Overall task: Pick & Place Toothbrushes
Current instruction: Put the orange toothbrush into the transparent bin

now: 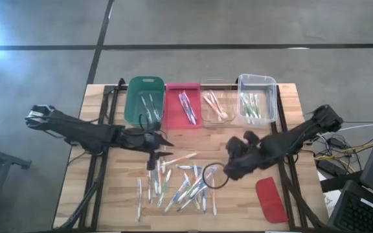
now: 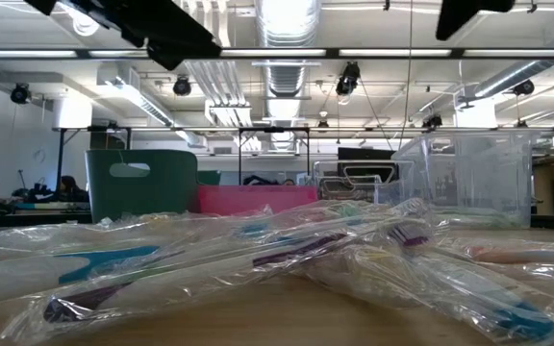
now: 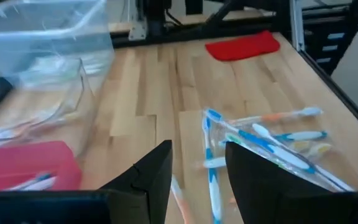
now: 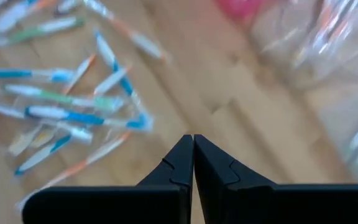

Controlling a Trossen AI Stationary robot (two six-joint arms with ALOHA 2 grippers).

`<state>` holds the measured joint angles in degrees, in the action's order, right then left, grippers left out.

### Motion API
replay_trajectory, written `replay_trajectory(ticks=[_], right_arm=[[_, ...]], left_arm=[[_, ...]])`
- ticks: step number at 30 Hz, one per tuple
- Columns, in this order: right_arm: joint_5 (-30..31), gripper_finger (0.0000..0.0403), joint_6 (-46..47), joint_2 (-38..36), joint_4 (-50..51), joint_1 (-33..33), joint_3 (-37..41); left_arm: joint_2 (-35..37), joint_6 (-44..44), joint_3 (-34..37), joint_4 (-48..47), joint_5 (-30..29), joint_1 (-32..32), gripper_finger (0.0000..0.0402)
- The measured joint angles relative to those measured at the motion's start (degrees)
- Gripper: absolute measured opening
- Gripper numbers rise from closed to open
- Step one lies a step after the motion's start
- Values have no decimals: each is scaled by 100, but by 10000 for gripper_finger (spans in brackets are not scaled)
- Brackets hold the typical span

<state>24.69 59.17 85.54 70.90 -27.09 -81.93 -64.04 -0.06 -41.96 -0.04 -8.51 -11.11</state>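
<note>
The left gripper [image 1: 162, 144] hangs over the wooden slatted table [image 1: 115, 194], just on the near side of the flat pink-red tray [image 1: 182, 107] and above the far edge of the scattered heap of thin pale-handled plastic toothbrushes [image 1: 177, 184]. In the left wrist view its two dark fingers [image 3: 157, 174] stand apart with brushes on the table showing between them and nothing held; blue and orange-tipped brushes in clear wrappers lie just beyond them.

The right gripper [image 1: 233, 169] sits to the right of that heap, with a dark cable loop on its own arm hanging above the heap's right edge. In the right wrist view its fingers [image 4: 179, 163] are pressed together tip to tip, with nothing between them, above bare table beside the spread brushes.

Most toothbrushes lie loose in the heap in the middle of the near half of the table, crossing one another, many in crinkled clear film as the low view shows. Others are already in the row of containers along the far edge: a few in the dark green plastic bin [image 1: 144, 100] left of the pink-red tray, several on the tray itself, and more in the two clear plastic tubs, the shallower [image 1: 216, 107] beside the tray and the taller [image 1: 258, 97] farthest right.

A flat red oblong lid [image 1: 271, 199] lies near the table's near right corner, well apart from the heap.
</note>
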Motion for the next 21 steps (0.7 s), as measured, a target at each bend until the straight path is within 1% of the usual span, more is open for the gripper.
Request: replay_trajectory(ticks=[3,6,8,11,15,21], right_arm=[[-335,8,331,268,-95,-182,11],[-442,8,532,585,-205,-291,-16],[-497,8,655,767,-343,-344,-32],[-759,8,809,1029,-453,-377,-35],[-823,8,1092,1304,-648,-457,-35],[-829,8,1408,1554,-1178,-474,-35]], left_arm=[[420,5,276,37,-217,12,155],[821,5,481,22,-249,15,156],[1085,9,540,-13,-242,13,155],[1508,126,552,-147,-322,13,154],[1985,216,554,-305,-593,14,154],[2424,217,554,-318,-614,13,154]])
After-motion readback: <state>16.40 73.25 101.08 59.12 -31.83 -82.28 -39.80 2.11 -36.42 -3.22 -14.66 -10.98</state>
